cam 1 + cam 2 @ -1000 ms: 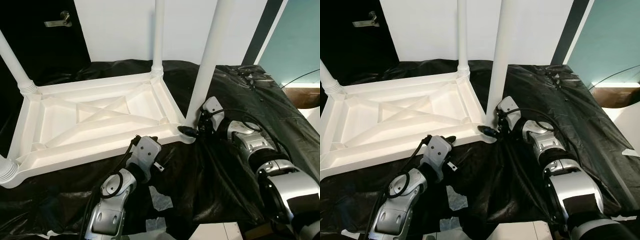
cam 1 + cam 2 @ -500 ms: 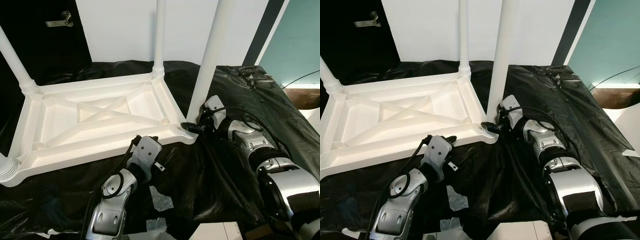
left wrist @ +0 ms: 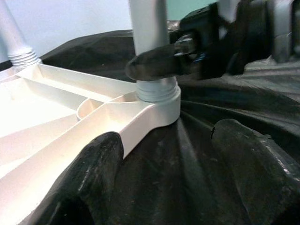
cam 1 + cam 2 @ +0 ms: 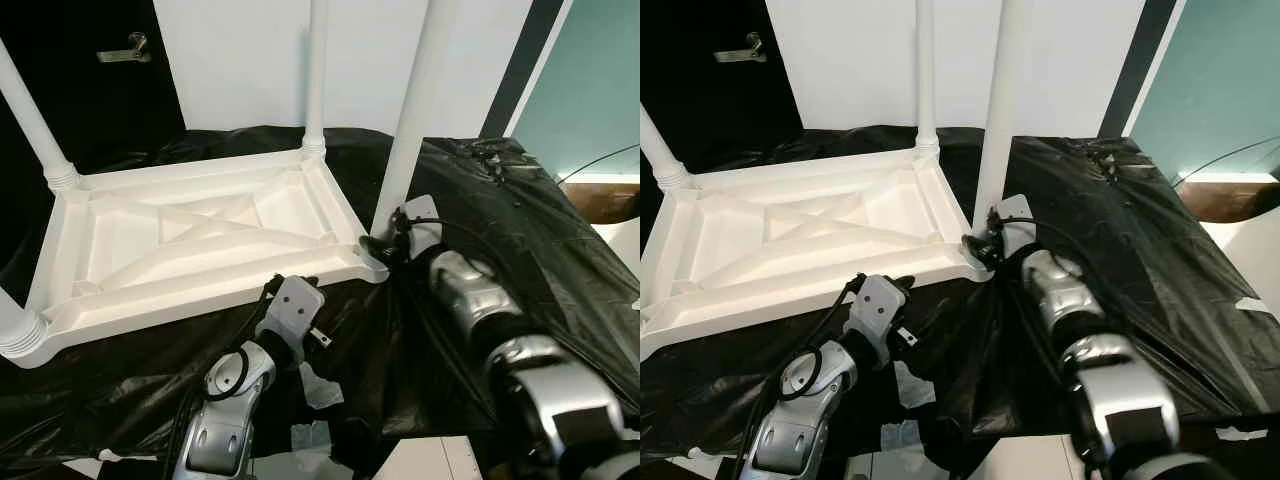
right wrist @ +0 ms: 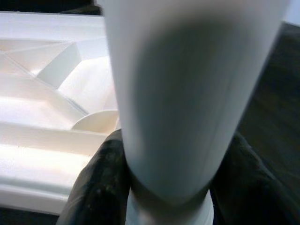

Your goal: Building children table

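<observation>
A white plastic children's table [image 4: 180, 305] lies upside down on a black sheet. Its near-right leg [image 4: 412, 110] stands nearly upright, its base [image 3: 157, 91] seated in the corner socket. My right gripper [image 4: 385, 245] is shut on this leg just above the socket. In the right wrist view both fingers [image 5: 101, 178] press on the leg [image 5: 187, 93]. My left gripper [image 3: 168, 150] is open and empty, low by the table's front edge, pointing at that corner. Three other legs, like the far-right one [image 4: 317, 70], stand at the remaining corners.
The black sheet [image 4: 520, 230] is wrinkled, with paper scraps [image 4: 320, 385] near my left arm and cables [image 4: 490, 150] at the back right. A dark door with a handle [image 4: 125, 50] and a white wall stand behind. A white box [image 4: 440, 460] lies at the front.
The leg held by my right gripper was already in the corner socket and has hardly moved. My right forearm has turned. The view has shifted slightly; the left arm is unmoved.
</observation>
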Robot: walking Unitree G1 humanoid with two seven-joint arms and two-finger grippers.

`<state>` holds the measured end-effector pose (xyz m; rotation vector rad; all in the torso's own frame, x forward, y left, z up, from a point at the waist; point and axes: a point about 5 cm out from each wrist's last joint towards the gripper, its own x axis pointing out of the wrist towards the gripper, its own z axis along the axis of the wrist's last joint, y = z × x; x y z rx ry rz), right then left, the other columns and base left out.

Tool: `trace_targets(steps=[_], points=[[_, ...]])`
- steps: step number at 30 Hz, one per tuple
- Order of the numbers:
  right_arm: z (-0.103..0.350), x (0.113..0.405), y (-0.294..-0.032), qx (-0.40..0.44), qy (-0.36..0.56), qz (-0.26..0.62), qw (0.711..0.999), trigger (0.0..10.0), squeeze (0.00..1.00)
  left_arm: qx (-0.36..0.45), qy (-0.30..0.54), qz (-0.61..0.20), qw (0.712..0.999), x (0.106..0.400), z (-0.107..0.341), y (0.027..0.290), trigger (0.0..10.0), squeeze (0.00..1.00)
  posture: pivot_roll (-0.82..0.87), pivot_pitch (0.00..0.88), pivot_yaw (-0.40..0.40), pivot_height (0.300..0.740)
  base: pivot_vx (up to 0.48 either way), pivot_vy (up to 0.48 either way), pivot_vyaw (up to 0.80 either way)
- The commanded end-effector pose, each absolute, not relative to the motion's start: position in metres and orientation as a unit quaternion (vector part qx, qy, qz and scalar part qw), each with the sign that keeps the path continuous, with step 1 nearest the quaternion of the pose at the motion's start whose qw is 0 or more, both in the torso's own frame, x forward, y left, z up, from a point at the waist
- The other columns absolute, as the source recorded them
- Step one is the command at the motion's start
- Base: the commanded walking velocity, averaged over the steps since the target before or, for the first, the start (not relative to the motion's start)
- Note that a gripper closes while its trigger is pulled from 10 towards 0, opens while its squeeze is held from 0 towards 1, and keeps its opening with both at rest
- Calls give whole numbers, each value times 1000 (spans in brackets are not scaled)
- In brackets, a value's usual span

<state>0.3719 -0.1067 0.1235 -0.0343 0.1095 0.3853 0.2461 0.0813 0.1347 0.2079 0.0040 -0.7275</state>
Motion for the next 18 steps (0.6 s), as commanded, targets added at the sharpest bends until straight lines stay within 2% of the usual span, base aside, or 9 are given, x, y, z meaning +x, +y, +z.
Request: trace_targets(steps=[1,3,6,13,14,15,16,18], points=[[101,362,-104,-3,97,100,990,0,0,97,-1,-305,947,249,133,82,10000,0,201,0,-82,740,0,0,0],[101,362,-104,-3,97,100,990,0,0,97,-1,-305,947,249,133,82,10000,0,201,0,-82,740,0,0,0],[100,357,-95,54,83,42,994,0,0,96,-1,-304,948,247,133,82,10000,0,213,0,-85,740,0,0,0],[103,355,-89,52,76,44,995,0,0,97,-1,-304,948,247,134,82,10000,0,215,0,-81,740,0,0,0],[106,356,-89,52,68,47,995,7765,0,97,-1,-302,948,247,134,83,10000,0,215,0,-81,740,0,0,0],[106,356,-89,52,68,47,995,7765,0,97,-1,-302,948,247,134,83,10000,0,215,0,-81,740,0,0,0],[111,358,-90,51,53,54,996,10000,0,96,-2,-301,949,248,135,83,10000,0,211,0,-82,740,0,0,0],[116,359,-92,50,37,59,996,10000,0,95,-3,-299,949,248,135,83,10000,0,211,0,-82,740,0,0,0]])
